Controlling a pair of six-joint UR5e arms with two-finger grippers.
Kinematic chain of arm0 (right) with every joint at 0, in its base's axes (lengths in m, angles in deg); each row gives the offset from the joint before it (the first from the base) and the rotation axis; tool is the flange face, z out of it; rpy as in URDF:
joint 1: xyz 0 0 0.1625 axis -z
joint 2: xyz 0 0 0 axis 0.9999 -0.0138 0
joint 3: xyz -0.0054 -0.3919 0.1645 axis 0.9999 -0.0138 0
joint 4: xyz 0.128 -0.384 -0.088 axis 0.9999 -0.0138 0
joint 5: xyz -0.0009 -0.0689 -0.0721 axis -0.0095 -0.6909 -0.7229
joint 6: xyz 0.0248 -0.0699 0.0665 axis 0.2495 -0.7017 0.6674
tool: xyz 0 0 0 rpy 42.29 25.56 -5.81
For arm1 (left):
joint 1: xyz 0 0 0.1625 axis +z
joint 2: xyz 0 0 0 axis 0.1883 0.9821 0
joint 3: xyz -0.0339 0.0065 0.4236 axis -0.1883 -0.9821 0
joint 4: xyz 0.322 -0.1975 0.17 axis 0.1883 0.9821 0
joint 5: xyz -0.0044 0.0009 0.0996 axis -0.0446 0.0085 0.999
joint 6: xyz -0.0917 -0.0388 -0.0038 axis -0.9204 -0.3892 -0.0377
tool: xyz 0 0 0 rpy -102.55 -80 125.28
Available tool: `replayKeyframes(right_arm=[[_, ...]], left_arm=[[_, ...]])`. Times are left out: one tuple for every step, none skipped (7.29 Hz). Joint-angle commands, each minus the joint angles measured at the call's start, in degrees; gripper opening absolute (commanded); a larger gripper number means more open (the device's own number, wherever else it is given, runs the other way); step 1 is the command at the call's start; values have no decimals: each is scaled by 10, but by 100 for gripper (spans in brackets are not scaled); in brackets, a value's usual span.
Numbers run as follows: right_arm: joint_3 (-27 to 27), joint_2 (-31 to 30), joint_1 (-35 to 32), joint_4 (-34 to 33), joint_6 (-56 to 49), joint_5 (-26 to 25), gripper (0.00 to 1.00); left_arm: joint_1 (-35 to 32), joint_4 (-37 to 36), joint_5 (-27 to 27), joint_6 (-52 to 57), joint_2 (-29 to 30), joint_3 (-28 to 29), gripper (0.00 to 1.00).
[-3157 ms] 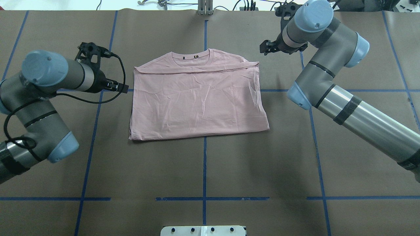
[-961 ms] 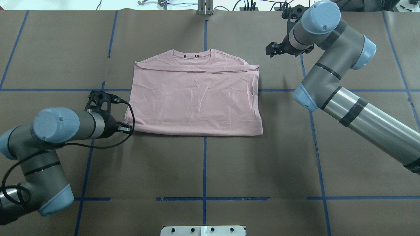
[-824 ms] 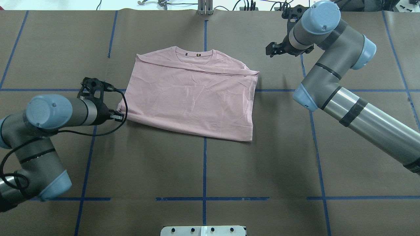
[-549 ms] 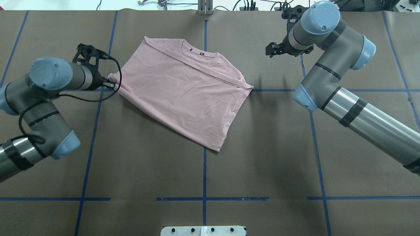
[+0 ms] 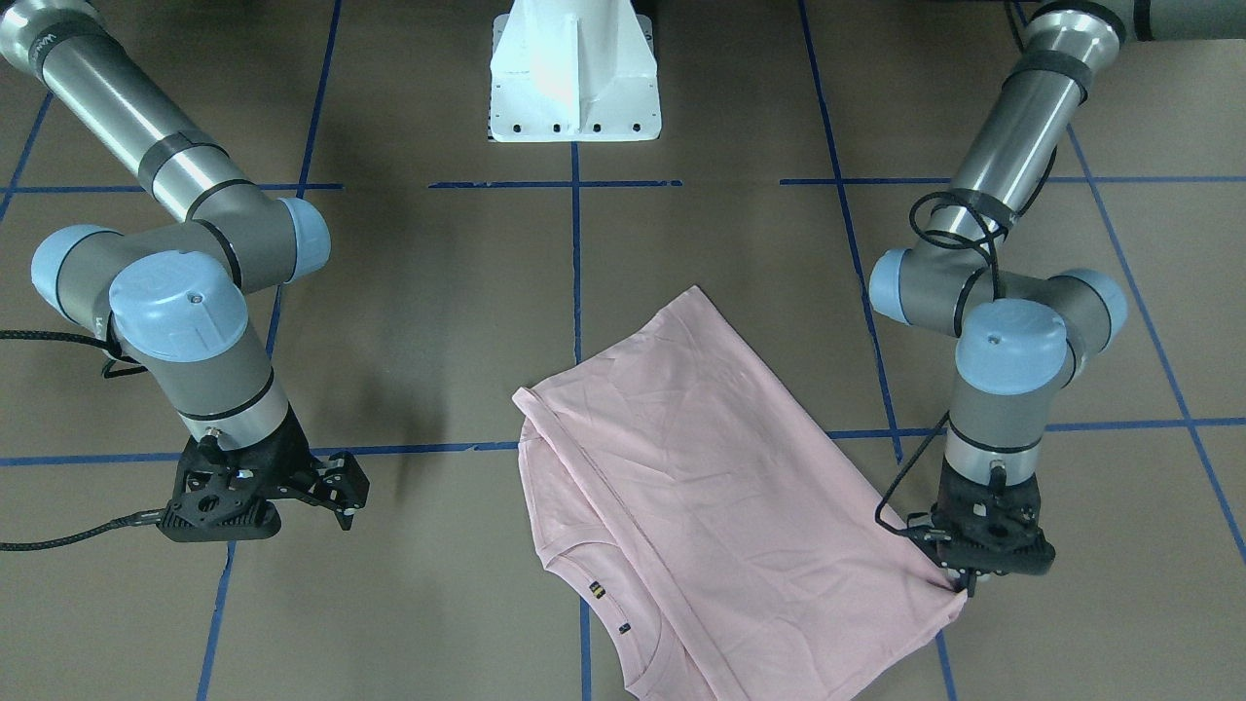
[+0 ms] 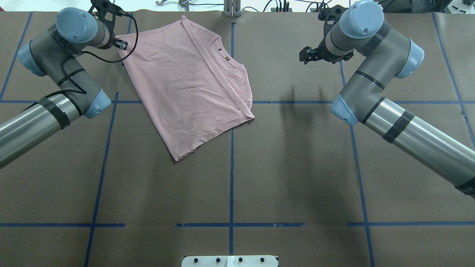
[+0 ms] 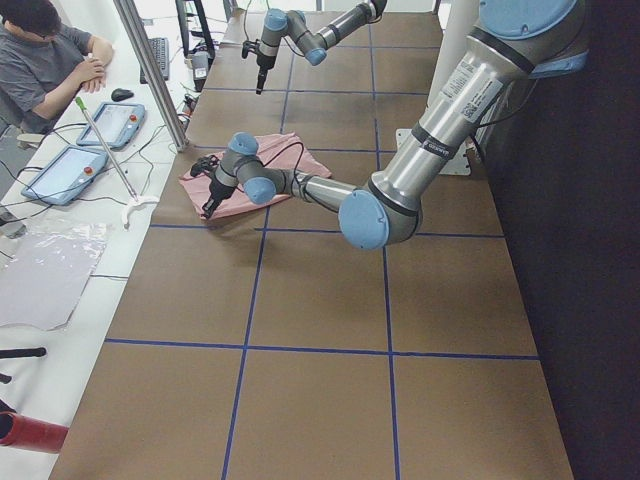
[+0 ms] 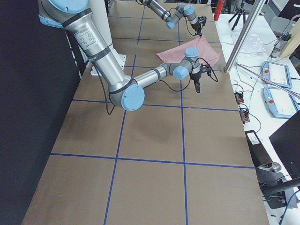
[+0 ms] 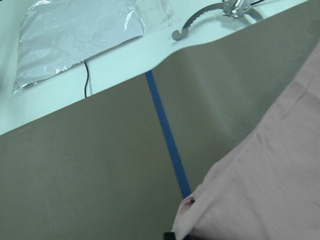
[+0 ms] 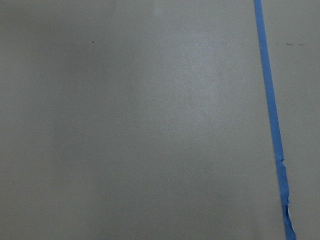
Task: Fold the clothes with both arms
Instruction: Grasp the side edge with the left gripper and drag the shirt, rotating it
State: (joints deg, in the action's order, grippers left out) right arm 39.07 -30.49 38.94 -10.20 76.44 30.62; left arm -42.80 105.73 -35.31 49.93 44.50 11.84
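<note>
The pale pink T-shirt (image 6: 185,81) lies folded and skewed on the brown table, collar (image 6: 227,56) toward the far middle; its small neck print is visible. My left gripper (image 6: 121,45) is shut on the shirt's far-left corner near the table's far edge. It also shows in the front view (image 5: 959,582), where the shirt (image 5: 720,506) spreads from it. The left wrist view shows the pinched corner (image 9: 187,210). My right gripper (image 6: 306,59) hovers open and empty over bare table, well right of the shirt, and also shows in the front view (image 5: 343,498).
The white pedestal base (image 5: 574,78) stands at the near middle edge. Blue tape lines (image 6: 231,167) grid the table. Cables and tools lie past the far edge (image 6: 230,5). An operator (image 7: 45,50) sits beyond it with tablets (image 7: 70,170).
My left gripper took the shirt's near-left corner and dragged it to the far left, turning the shirt clockwise in the overhead view. The right arm has barely moved.
</note>
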Motion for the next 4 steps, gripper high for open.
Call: replayKeyframes(right_arm=[[0,12,16,1,41,-9,100],[-2,33,34,0,73,-40,100],[-5,54,53,0,136,-57,97],[-21,87,67,3,202,-59,91]], left_arm=[[-7,43,10,25,-18,7,99],[-7,65,1,17,-25,-16,100],[-7,70,-64,17,-27,-23,100],[-7,71,-79,16,-29,-27,100]])
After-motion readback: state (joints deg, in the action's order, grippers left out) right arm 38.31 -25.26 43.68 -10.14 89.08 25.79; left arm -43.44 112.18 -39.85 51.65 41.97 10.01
